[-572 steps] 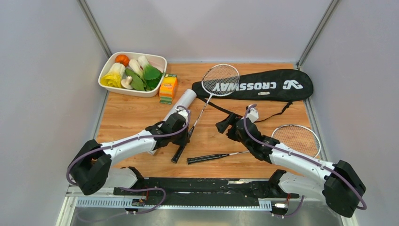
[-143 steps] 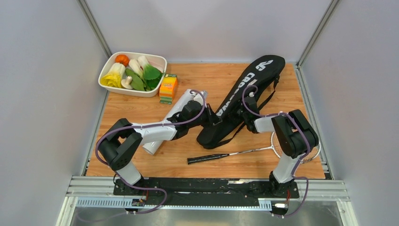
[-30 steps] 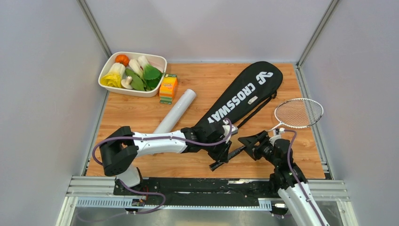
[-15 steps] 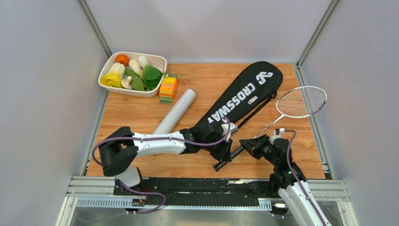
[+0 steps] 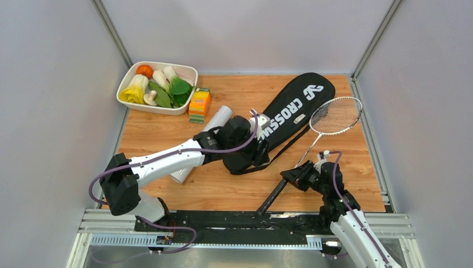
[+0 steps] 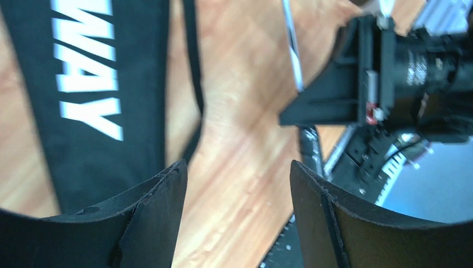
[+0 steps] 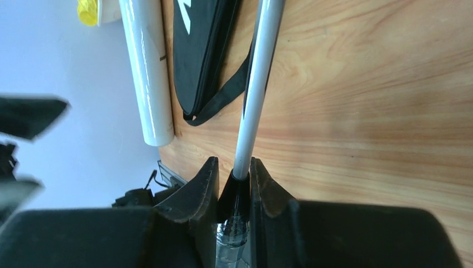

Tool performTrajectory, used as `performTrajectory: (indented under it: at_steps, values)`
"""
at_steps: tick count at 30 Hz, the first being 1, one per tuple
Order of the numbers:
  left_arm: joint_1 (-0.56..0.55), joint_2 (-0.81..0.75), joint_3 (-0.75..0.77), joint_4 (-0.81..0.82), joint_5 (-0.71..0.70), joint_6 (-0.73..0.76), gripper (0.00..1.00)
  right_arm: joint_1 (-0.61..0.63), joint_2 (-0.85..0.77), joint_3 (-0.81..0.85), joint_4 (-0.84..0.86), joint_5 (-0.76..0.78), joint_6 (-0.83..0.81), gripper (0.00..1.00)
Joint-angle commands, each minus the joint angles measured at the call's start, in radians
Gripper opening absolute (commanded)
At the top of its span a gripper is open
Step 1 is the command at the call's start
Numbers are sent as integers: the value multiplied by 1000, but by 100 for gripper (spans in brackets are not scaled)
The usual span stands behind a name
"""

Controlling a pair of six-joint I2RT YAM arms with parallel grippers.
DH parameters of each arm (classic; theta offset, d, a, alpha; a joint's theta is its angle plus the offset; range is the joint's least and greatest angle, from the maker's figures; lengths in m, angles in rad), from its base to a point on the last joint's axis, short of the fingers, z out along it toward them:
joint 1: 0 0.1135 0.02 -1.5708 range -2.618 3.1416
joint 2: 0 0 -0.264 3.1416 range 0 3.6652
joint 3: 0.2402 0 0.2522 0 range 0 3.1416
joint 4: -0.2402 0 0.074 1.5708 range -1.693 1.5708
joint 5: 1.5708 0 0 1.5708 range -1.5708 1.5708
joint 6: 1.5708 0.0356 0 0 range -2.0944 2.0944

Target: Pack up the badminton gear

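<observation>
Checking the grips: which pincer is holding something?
The right pincer, shut on the racket where its shaft meets the handle; the left pincer is open and empty, near the black bag.

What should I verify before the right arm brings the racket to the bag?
1. Right gripper shut on the racket: ok.
2. Left gripper holding the bag open: not ok, it is open and empty.
3. Bag mouth visible: cannot tell.
4. White tube out of the racket's way, on the bag's other side: ok.
5. Second racket already packed: cannot tell, it is not in view.
</observation>
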Motion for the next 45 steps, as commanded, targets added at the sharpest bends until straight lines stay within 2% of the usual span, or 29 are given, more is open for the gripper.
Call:
performTrajectory:
  at_steps: [1,6,10,16,25,32,34,36,37,38,39,40,41,45]
  values:
    - [80,32,85,-84,-14,165,73,5,-13,37,91,-113,-76,0]
    - [99,154,194,-138,-59,346,71,5,-75,16,76,-194,-89,0]
    - [99,253,237,-135,-58,402,70,5,-130,14,19,-203,-96,0]
    - [97,345,204,-45,-50,466,69,5,-176,47,-78,-150,-102,0]
    - [51,400,128,28,-130,528,69,5,-233,91,-163,-41,-98,0]
    - [42,442,128,40,-172,534,63,6,-246,80,-178,-38,-89,0]
    - [40,457,133,38,-175,536,58,5,-250,79,-183,-39,-82,0]
    - [40,469,143,26,-175,535,47,5,-254,77,-189,-39,-77,0]
    - [40,471,147,18,-195,533,35,5,-256,76,-194,-38,-77,0]
    - [40,471,155,15,-201,529,28,5,-257,76,-200,-36,-75,0]
    - [40,470,158,11,-213,519,12,5,-258,77,-207,-34,-72,0]
    - [40,464,165,9,-224,507,6,4,-258,77,-213,-31,-70,0]
    - [40,460,171,5,-228,499,2,4,-257,76,-219,-31,-65,0]
    - [45,433,217,-6,-261,433,0,4,-253,87,-259,-33,-52,0]
